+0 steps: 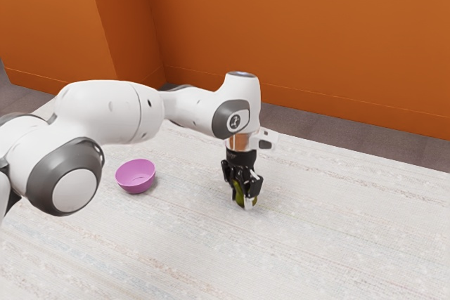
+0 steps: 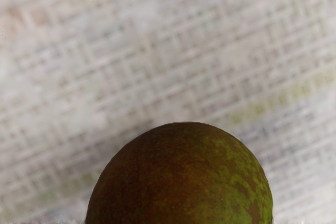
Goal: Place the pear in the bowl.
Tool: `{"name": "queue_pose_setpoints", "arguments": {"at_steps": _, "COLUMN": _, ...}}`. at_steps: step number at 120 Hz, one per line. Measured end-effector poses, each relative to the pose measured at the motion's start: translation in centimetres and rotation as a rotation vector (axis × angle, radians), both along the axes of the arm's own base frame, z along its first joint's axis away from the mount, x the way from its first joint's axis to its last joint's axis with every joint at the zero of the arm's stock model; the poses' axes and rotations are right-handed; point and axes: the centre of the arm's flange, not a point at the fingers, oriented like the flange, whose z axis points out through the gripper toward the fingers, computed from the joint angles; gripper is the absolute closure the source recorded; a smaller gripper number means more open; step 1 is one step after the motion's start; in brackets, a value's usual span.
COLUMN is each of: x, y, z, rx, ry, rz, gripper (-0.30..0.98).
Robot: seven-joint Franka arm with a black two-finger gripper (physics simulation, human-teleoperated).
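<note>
My gripper (image 1: pixel 244 197) points down at the pear, low over the table, toward the middle of the exterior view. The green pear (image 1: pixel 239 192) is partly hidden behind the gripper's black and pale parts. From the wrist camera, the pear (image 2: pixel 181 177) appears large, rounded and brown-green, directly under my hand. Whether the gripper grips it cannot be made out. A pink-purple bowl (image 1: pixel 136 176) stands upright on the table, apart from the gripper, toward the exterior view's left.
The pale, streaked table (image 1: pixel 337 237) extends around the bowl and the pear. Part of my arm reaches over the table behind the bowl. Orange walls (image 1: pixel 302 33) rise beyond the table's far edge.
</note>
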Motion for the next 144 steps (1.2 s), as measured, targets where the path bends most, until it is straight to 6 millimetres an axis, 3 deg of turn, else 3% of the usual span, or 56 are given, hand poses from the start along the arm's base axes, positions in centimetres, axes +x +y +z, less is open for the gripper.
{"name": "queue_pose_setpoints", "arguments": {"at_steps": 48, "x": 0.4, "y": 1.1, "z": 5.4, "rx": 0.015, "ry": -0.075, "rz": 0.011, "gripper": 0.70}}
{"name": "queue_pose_setpoints", "arguments": {"at_steps": 61, "x": -0.2, "y": 4.1, "z": 7.1, "rx": 0.030, "ry": -0.081, "rz": 0.048, "gripper": 0.78}}
{"name": "queue_pose_setpoints", "arguments": {"at_steps": 76, "x": -1.2, "y": 7.5, "z": 8.5, "rx": 0.025, "ry": -0.071, "rz": 0.096, "gripper": 0.65}}
{"name": "queue_pose_setpoints", "arguments": {"at_steps": 98, "x": -2.7, "y": 12.2, "z": 10.8, "rx": 0.034, "ry": -0.074, "rz": 0.143, "gripper": 0.67}}
{"name": "queue_pose_setpoints", "arguments": {"at_steps": 126, "x": -3.7, "y": 20.6, "z": 10.4, "rx": 0.064, "ry": -0.049, "rz": 0.233, "gripper": 0.67}}
{"name": "queue_pose_setpoints", "arguments": {"at_steps": 144, "x": -4.9, "y": 24.2, "z": 9.3, "rx": 0.078, "ry": -0.016, "rz": 0.262, "gripper": 0.69}}
